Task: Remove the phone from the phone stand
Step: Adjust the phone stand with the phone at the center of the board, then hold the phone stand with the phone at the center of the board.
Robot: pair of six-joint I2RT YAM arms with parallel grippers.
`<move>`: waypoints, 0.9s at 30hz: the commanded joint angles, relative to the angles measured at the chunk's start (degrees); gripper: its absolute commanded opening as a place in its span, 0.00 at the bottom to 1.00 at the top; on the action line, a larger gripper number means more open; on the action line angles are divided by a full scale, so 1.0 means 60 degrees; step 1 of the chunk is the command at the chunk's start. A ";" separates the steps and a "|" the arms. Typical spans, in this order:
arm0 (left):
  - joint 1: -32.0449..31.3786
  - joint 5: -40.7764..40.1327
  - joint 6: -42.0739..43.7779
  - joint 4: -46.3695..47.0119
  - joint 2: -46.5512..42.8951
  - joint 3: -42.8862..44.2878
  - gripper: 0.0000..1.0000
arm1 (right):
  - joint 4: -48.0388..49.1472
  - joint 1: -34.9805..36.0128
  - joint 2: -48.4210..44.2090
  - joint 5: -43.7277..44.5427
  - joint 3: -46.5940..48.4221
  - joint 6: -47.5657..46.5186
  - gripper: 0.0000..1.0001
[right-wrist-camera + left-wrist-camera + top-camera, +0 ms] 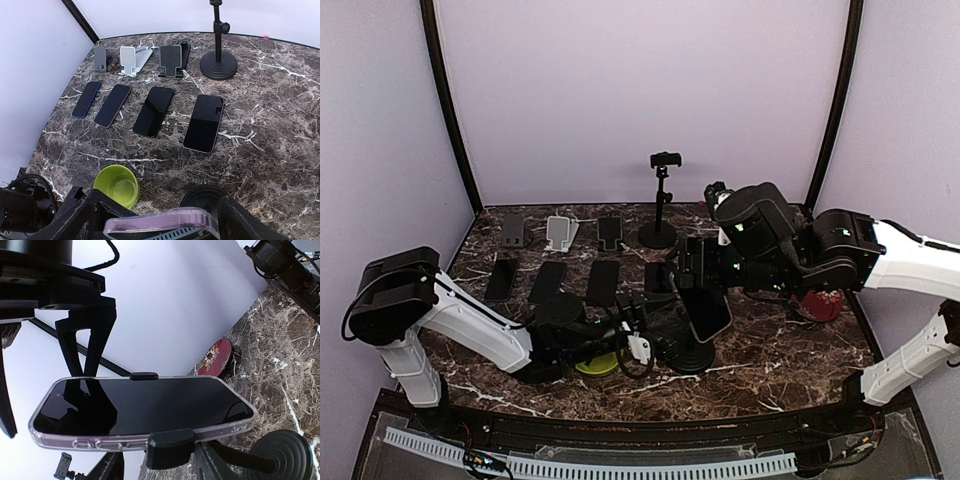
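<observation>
your right pincer [160, 224] stands spread wide over the phone [140, 405], one finger [80, 216] at each end of its clear-cased edge and very close against it. whether the fingers already press it you cannot tell from these views, so treat the grasp as unproven. the phone sits crosswise in the phone stand [686, 352], pinched on its two long edges by the clamp [170, 449], over the middle of the tabletop [280, 125] toward its near edge. your left pincer [635, 345] is raised to the stand's post, just under the clamp; you cannot read its jaws, nor whether it steadies the stand. judge it this way: the reach looks done, the removal not. the phone is still in the clamp, so you have yet to grip firmly, draw it clear and set it down. four other phones [152, 111] lie flat in a row across the left half of the tabletop, and a green bowl [117, 185] sits by the near edge.
</observation>
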 commanded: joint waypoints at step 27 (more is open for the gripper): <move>-0.0339 -0.1522 0.0555 0.1474 0.0827 0.0447 0.47 | 0.0139 0.0046 -0.0356 0.0077 -0.0560 0.0501 0.84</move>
